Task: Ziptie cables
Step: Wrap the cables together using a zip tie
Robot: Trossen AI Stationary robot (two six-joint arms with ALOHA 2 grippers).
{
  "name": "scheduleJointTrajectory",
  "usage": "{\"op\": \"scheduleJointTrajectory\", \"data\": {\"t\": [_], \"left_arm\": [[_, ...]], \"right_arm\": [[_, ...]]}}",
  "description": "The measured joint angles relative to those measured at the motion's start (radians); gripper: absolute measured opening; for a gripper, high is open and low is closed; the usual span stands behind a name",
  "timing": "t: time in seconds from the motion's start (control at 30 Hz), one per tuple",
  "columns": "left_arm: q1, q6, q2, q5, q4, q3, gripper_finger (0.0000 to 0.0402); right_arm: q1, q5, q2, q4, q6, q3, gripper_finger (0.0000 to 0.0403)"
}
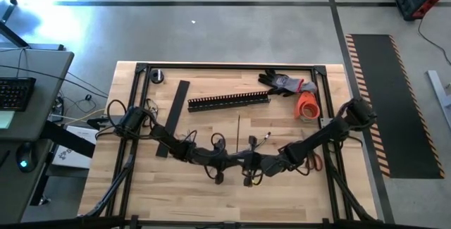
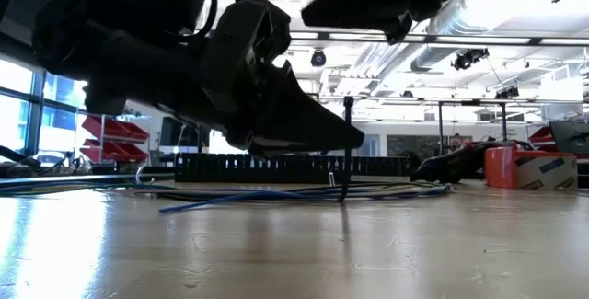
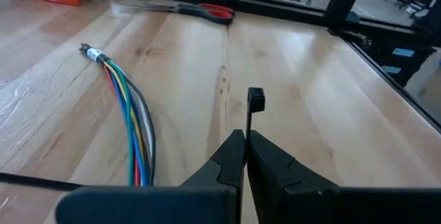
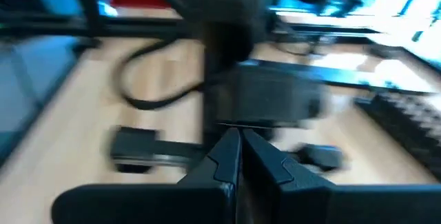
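Note:
The ziptie point(image 2: 348, 120) stands upright near the table's middle, its square head point(image 3: 255, 98) on top, with my left gripper point(image 3: 244, 138) shut on it. The cables point(image 3: 131, 124), a bundle of coloured wires, lie flat on the wood just beyond that gripper, toward the far edge; in the low view the cables point(image 2: 276, 195) lie behind the ziptie's foot. My right gripper point(image 4: 240, 141) is shut and hangs higher, close to the left gripper point(image 1: 248, 161) on its right side. Its wrist view is blurred and shows nothing between the fingers. My left gripper pinches the ziptie's thin strip point(image 3: 247, 122) a short way below its head, between the two fingertips. The fingers come nearly level from the table's left and lie across the strip. The ziptie stands upright, head above the fingers, and its lower part point(image 2: 345, 184) reaches down to the table.
A black slotted channel point(image 1: 229, 102) and a flat black strip point(image 1: 174, 116) lie toward the far side. A glove point(image 1: 285, 82) and an orange roll point(image 1: 307, 106) are at the far right, and red-handled scissors point(image 3: 207, 10) at the right. A thin dark strip point(image 1: 238, 130) lies on the wood.

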Motion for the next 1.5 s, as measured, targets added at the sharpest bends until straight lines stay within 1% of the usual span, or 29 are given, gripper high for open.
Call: {"op": "scheduleJointTrajectory", "data": {"t": [0.07, 0.1, 0.13, 0.2, 0.27, 0.33, 0.47, 0.63, 0.7, 0.8, 0.83, 0.87, 0.97, 1.2, 1.37, 1.5], "left_arm": [[-0.005, 0.000, 0.000, 0.000, -0.004, 0.000, 0.0000], [-0.007, -0.007, 0.000, 0.000, -0.005, 0.000, 0.0000], [-0.009, -0.009, 0.000, 0.000, -0.006, 0.000, 0.0000], [-0.016, -0.009, 0.000, -0.003, -0.006, 0.000, 0.0000], [-0.019, -0.009, 0.000, -0.007, -0.006, 0.000, 0.0000], [-0.020, -0.009, 0.000, -0.007, -0.006, 0.000, 0.0000], [-0.019, -0.009, 0.000, -0.008, -0.006, 0.000, 0.0000], [-0.019, -0.009, 0.000, -0.008, -0.006, 0.000, 0.0000], [-0.018, -0.009, 0.000, -0.008, -0.002, 0.000, 0.0000], [-0.017, -0.009, 0.000, -0.009, -0.002, 0.000, 0.0000], [-0.017, -0.009, 0.000, -0.009, -0.003, 0.000, 0.0000], [-0.017, -0.010, 0.000, -0.009, -0.001, 0.000, 0.0000], [-0.017, -0.010, 0.000, -0.010, 0.002, 0.000, 0.0000], [0.003, -0.009, 0.000, -0.007, -0.015, 0.000, 0.0000], [0.007, -0.009, 0.000, 0.017, -0.024, 0.000, 0.0000], [0.005, -0.009, 0.000, 0.019, -0.029, 0.000, 0.0000]], "right_arm": [[-0.005, 0.075, -0.027, -0.084, 0.007, 0.000, 0.0001], [-0.011, 0.084, -0.039, -0.129, 0.025, 0.000, 0.0001], [-0.022, 0.081, -0.051, -0.185, 0.049, 0.000, 0.0002], [-0.053, 0.038, -0.060, -0.292, 0.083, 0.000, 0.0009], [-0.089, 0.013, -0.059, -0.323, 0.080, -0.018, 0.0023], [-0.131, -0.034, -0.059, -0.271, 0.041, -0.051, 0.0044], [-0.247, -0.127, -0.063, -0.097, -0.005, -0.149, 0.0094], [-0.410, -0.251, -0.063, 0.252, 0.019, -0.321, 0.0153], [-0.459, -0.256, -0.063, 0.336, 0.044, -0.383, 0.0167], [-0.511, -0.242, -0.059, 0.371, 0.118, -0.438, 0.0177], [-0.523, -0.253, -0.053, 0.368, 0.143, -0.449, 0.0178], [-0.533, -0.286, -0.047, 0.359, 0.159, -0.459, 0.0178], [-0.555, -0.392, -0.006, 0.350, 0.165, -0.461, 0.0175], [-0.584, -0.507, 0.144, 0.361, 0.175, -0.368, 0.0174], [-0.586, -0.512, 0.225, 0.408, 0.175, -0.308, 0.0174], [-0.587, -0.561, 0.244, 0.425, 0.175, -0.282, 0.0174]]}}
